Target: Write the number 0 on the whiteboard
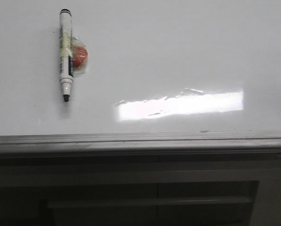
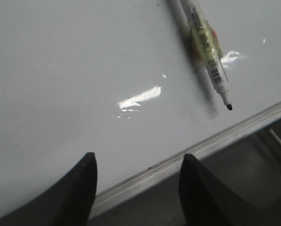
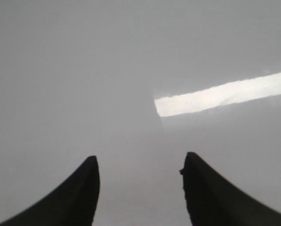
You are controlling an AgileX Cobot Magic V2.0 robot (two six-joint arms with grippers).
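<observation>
The front view faces the whiteboard (image 1: 178,56) squarely from close range, taking in its grey rail (image 1: 140,140) and the dark panelling (image 1: 154,188) beneath. The left wrist view looks obliquely across the board's lower portion, with the rail (image 2: 196,150) running diagonally; it shares the marker (image 2: 207,52) with the front view (image 1: 66,52). The right wrist view sits very near the board (image 3: 84,70), showing only blank surface and a bright reflection (image 3: 222,94).

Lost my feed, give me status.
Left gripper and right gripper open, empty. Whiteboard blank, no 0 yet. Marker uncapped, lying on board. Nothing in the way.
</observation>
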